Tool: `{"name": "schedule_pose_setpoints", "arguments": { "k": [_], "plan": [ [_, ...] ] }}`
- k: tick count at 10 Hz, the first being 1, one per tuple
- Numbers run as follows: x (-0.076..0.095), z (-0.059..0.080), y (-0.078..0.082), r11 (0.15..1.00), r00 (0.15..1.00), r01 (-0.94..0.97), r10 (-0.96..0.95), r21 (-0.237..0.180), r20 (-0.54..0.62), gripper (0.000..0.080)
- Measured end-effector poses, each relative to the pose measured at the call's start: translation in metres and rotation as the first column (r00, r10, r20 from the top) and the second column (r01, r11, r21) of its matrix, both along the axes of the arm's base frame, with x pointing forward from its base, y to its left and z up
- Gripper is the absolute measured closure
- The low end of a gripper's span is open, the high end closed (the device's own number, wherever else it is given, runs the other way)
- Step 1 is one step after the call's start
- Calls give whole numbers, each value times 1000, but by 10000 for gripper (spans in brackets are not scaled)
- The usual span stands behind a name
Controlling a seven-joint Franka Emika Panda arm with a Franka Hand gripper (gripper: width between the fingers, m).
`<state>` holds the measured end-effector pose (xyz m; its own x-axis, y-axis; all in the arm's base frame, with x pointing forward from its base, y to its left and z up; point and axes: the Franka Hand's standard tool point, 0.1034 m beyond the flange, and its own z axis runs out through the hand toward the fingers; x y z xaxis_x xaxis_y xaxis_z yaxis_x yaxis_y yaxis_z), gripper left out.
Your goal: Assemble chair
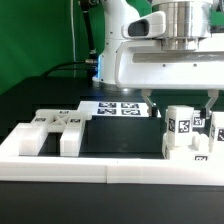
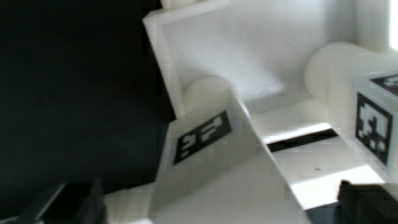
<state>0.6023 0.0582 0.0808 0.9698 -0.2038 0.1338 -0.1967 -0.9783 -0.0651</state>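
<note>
The chair is in loose white pieces with black-and-white tags. A cluster of blocks (image 1: 186, 132) stands at the exterior view's right, and a flatter group (image 1: 55, 130) lies at its left. My gripper (image 1: 180, 103) hangs just above the right cluster. It is open, with one finger (image 1: 150, 101) on each side. In the wrist view a tagged white piece (image 2: 201, 135) runs between the dark fingertips (image 2: 80, 200), with a gap showing beside it. My gripper (image 2: 222, 205) grips nothing. A second tagged block (image 2: 377, 115) stands beside the first.
The marker board (image 1: 118, 108) lies flat behind the parts, near the arm's base. A low white border wall (image 1: 100, 165) runs along the front of the black table. A green backdrop and dark cables sit at the back left.
</note>
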Motion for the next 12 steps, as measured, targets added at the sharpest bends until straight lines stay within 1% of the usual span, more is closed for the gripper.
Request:
{"name": "schedule_pose_setpoints", "arguments": {
  "k": [4,5,7,10,11,12],
  "plan": [
    [0,0,0,971,972,-236,237,-39,3,151],
    [0,0,0,965,966,-259,259,-45,2,239],
    [0,-1,0,967,968,-251,251,-44,1,514],
    [0,-1,0,979,980,-199,199,-36,1,510],
    [0,-1,-1,991,991,-130,130,-25,1,510],
    [1,-1,-2,1000,1000,-3,3,-4,-3,510]
  ]
}}
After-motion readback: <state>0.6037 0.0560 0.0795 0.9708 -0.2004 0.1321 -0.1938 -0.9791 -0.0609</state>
